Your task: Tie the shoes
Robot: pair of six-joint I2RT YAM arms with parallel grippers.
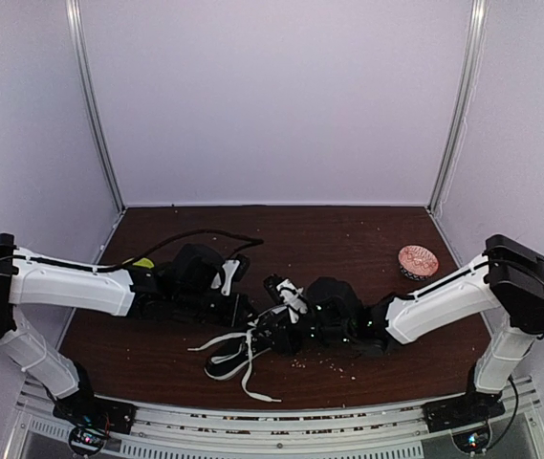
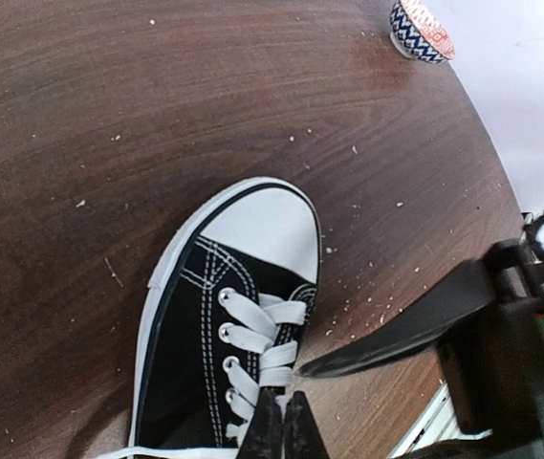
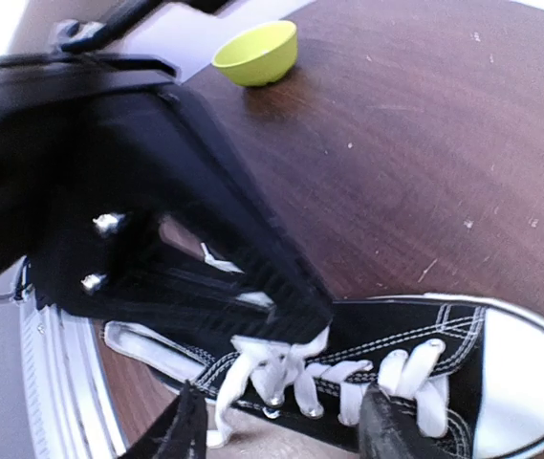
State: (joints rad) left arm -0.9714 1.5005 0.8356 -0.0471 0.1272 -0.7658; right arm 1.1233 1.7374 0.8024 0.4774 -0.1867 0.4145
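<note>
Left wrist view: the left gripper (image 2: 284,416) is pressed together over the white laces (image 2: 257,337) of the black sneaker (image 2: 190,316). The right gripper (image 3: 289,416) stands spread, straddling them.

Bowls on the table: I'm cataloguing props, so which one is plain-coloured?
The lime-green bowl, on the left arm side. The other bowl, near the right arm, carries a blue-and-white zigzag pattern.

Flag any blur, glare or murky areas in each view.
Top external: soft overall, the dark shapes at centre merge together. Left wrist: sneaker sharp, wall very bright. Right wrist: left tool looms close and blurred; laces clear enough.
</note>
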